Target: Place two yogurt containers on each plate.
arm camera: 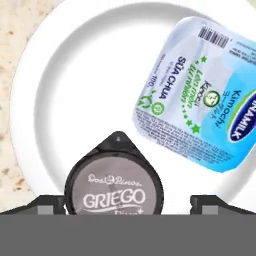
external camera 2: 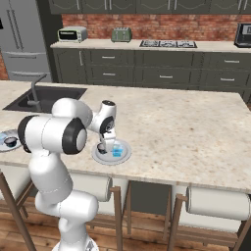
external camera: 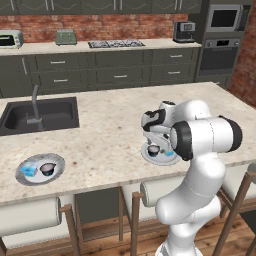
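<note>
speckled beige stone island counter carries two round grey-white plates. near plate partly hidden by arm, holds dark cup and light blue cup. gripper hovers above, jaws spread, empty. far plate likewise holds two cups.

Smooth glossy plate; speckled stone-look counter (matt); printed foil-like yogurt lids.

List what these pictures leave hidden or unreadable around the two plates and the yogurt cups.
- Hand view: the dark cup is cut off below, its bottom lid text lost; the plate runs off the frame.
- Left base view: the arm covers part of the near plate; the blue cup barely peeks out.
- Both base views: lid print too small; right view crops the far plate.
</note>
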